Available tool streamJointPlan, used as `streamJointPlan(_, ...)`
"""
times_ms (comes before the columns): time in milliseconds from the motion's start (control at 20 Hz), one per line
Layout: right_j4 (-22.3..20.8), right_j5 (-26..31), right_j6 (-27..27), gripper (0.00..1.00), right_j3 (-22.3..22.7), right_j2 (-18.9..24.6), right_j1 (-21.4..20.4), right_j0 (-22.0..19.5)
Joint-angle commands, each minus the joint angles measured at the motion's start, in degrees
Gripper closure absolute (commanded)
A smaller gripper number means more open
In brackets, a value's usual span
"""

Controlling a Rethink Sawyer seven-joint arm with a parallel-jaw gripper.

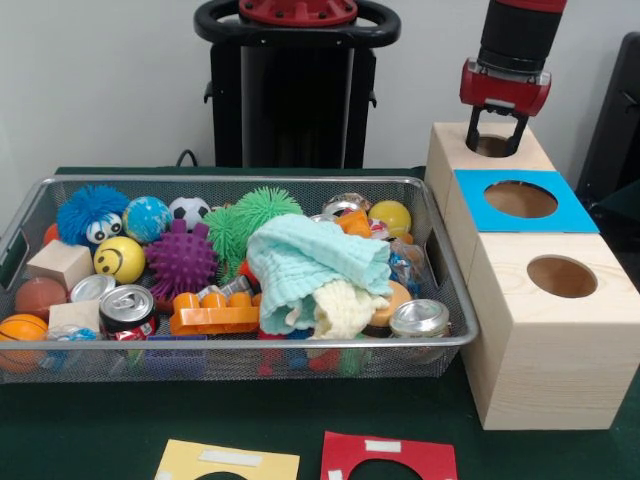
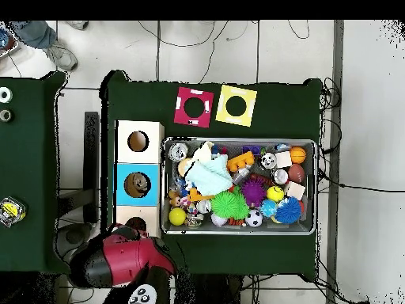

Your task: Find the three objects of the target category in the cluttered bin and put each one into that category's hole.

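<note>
The bin (image 1: 440, 343) stands on the dark green worktop (image 1: 100, 420), just beside a row of three wooden boxes. It is full of mixed things: a light green cloth (image 1: 315, 262) lies on top near the middle, with a cream cloth (image 1: 345, 308) under its edge. A purple spiky ball (image 1: 181, 260), a green spiky ball (image 1: 250, 215), a blue fuzzy ball (image 1: 90, 212) and a yellow smiley ball (image 1: 119, 259) lie around it. An orange toy block (image 1: 213, 315) and a drink can (image 1: 127, 310) lie near the front wall.

The nearest box (image 1: 550, 340) has a bare wood top, the middle box (image 1: 520, 200) has a blue top, and the claw (image 1: 497, 148) hangs over the hole of the farthest box (image 1: 450, 150). Its two fingers are spread apart and pinch nothing. In front of the bin, a yellow card (image 1: 228, 462) and a red card (image 1: 388, 458) lie flat on the worktop.
</note>
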Motion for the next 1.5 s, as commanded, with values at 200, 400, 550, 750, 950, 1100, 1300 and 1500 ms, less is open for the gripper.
streamJointPlan(200, 1.89, 6.38, 4.51, 0.0, -0.35, 3.97, -1.87, -6.28)
streamJointPlan(400, 1.14, 8.67, 3.19, 0.0, -1.04, 4.43, -2.69, -7.93)
streamJointPlan(550, 0.19, 9.59, 2.4, 0.0, -1.07, 4.46, -3.49, -8.88)
streamJointPlan(750, -1.66, 9.1, 1.14, 0.0, -1.43, 4.16, -3.7, -10.22)
streamJointPlan(950, -2.95, 8.02, 2.66, 1.0, -2.82, 1.66, -2.8, -8.1)
streamJointPlan(1100, -2.54, 9.48, 3.57, 1.0, -4.11, 0.22, -2.8, -7.2)
streamJointPlan(1300, -1.72, 11.3, 4.17, 1.0, -4.93, -0.37, -2.71, -6.94)
streamJointPlan(1500, -1.73, 11.49, 3.09, 1.0, -4.84, 0.48, -2.86, -8.06)
